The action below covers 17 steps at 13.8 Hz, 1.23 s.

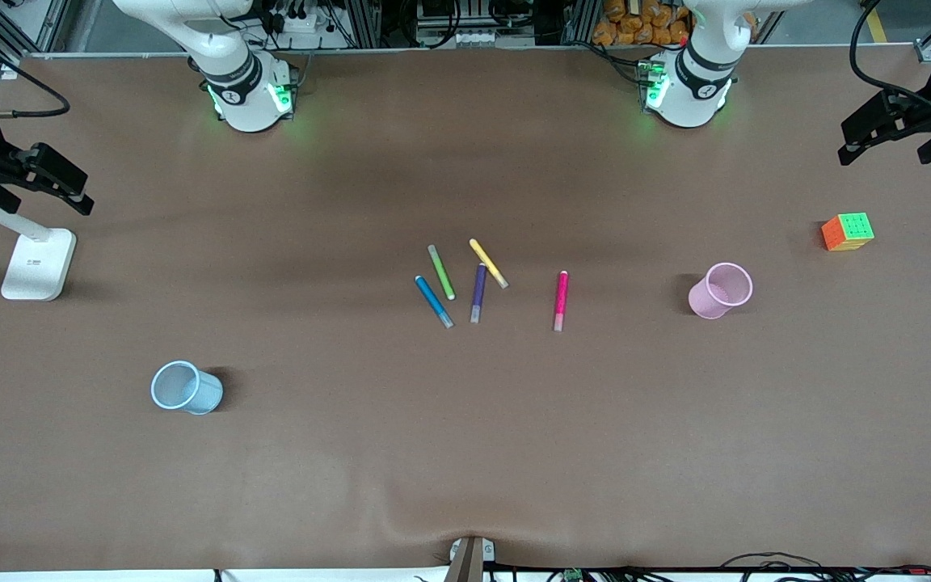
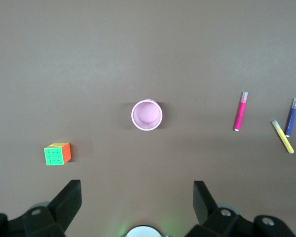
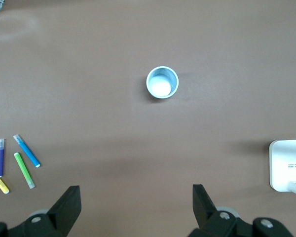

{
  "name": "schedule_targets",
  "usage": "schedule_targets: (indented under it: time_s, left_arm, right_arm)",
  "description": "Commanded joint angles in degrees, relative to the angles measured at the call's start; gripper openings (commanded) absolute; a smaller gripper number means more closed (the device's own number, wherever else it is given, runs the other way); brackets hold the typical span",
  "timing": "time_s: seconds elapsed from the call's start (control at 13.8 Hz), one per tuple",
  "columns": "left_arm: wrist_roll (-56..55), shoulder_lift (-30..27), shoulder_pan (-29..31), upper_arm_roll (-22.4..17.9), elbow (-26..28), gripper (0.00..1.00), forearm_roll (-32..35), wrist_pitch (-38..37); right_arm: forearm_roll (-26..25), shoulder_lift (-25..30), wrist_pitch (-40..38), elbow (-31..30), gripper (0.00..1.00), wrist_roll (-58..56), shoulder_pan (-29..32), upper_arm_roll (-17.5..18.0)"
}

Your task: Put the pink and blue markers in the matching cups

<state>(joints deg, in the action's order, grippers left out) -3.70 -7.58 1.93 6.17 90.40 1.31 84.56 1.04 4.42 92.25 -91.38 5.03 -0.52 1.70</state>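
Observation:
The pink marker (image 1: 561, 300) lies on the table's middle, apart from the other pens, and shows in the left wrist view (image 2: 240, 111). The blue marker (image 1: 433, 301) lies beside the green pen; it shows in the right wrist view (image 3: 26, 150). The pink cup (image 1: 721, 290) stands toward the left arm's end (image 2: 147, 115). The blue cup (image 1: 186, 387) stands toward the right arm's end, nearer to the front camera (image 3: 162, 82). My left gripper (image 1: 886, 149) (image 2: 137, 197) hangs open and empty high above the table. My right gripper (image 1: 41, 190) (image 3: 136, 200) is likewise open and empty.
A purple pen (image 1: 478, 292), a green pen (image 1: 441, 272) and a yellow pen (image 1: 488, 263) lie by the blue marker. A colourful cube (image 1: 847, 231) sits near the pink cup. A white stand (image 1: 37, 263) stands at the right arm's end.

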Motion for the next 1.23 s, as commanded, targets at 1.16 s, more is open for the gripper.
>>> schedule_targets:
  time_s: [1.16]
  left_arm:
    - [-13.86,15.56,-3.23,9.64,-8.55,1.0,-9.93,-2.73]
  right_arm:
    - [-0.87,-0.02,-0.32,0.24,1.0,0.95,-0.8,-0.11]
